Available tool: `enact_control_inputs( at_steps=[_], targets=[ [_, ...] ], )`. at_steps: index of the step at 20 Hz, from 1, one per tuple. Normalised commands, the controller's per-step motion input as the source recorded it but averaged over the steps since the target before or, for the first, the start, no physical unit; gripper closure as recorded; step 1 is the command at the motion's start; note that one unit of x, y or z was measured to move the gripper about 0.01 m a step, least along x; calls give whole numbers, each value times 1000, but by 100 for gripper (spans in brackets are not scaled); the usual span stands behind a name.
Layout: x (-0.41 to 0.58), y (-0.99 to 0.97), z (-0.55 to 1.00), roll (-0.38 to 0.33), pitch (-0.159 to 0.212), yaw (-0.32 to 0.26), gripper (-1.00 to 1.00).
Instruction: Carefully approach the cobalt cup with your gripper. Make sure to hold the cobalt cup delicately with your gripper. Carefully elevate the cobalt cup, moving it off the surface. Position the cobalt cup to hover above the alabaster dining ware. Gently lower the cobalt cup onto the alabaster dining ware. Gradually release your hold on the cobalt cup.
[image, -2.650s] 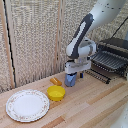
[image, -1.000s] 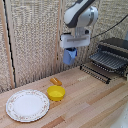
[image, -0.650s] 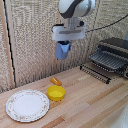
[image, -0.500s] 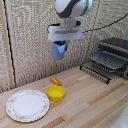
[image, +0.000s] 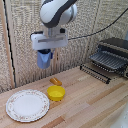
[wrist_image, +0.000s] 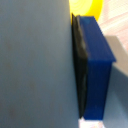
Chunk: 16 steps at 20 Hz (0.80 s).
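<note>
Gripper (image: 46, 54) hangs high above the wooden table (image: 90, 102), its fingers clamped on the cobalt cup (image: 44, 58), which is well clear of the surface and roughly over the yellow bowl (image: 56, 93) and the small orange object (image: 55, 81) beside it. In the wrist view the cup's blue wall fills most of the picture, pressed up against a blue fingertip pad (wrist_image: 97, 70), with a sliver of the yellow bowl beyond, so the hold looks firm. The alabaster dining ware (image: 28, 105) lies on the near part of the table toward the exterior view's left, lower and further left than the cup, and nothing sits on it. By my reading the lift is done and the carry toward the plate is in hand but unfinished: the cup is not yet over the plate. The next move calls for travel toward the exterior view's left and nearer, keeping height to pass the bowl, then a slow descent onto the plate's middle. A dark wire rack (image: 111, 59) stands well apart on the right.
</note>
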Motion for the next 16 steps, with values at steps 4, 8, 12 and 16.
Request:
enact_control_inputs(
  at_steps=[4,8,12,16],
  targets=[
    [0,977,-367,-21,9,0,100],
    [79,752,-486,-85,23,1,100],
    [154,399,-526,-138,9,1,100],
    [241,303,-477,-118,0,1,100]
  ],
)
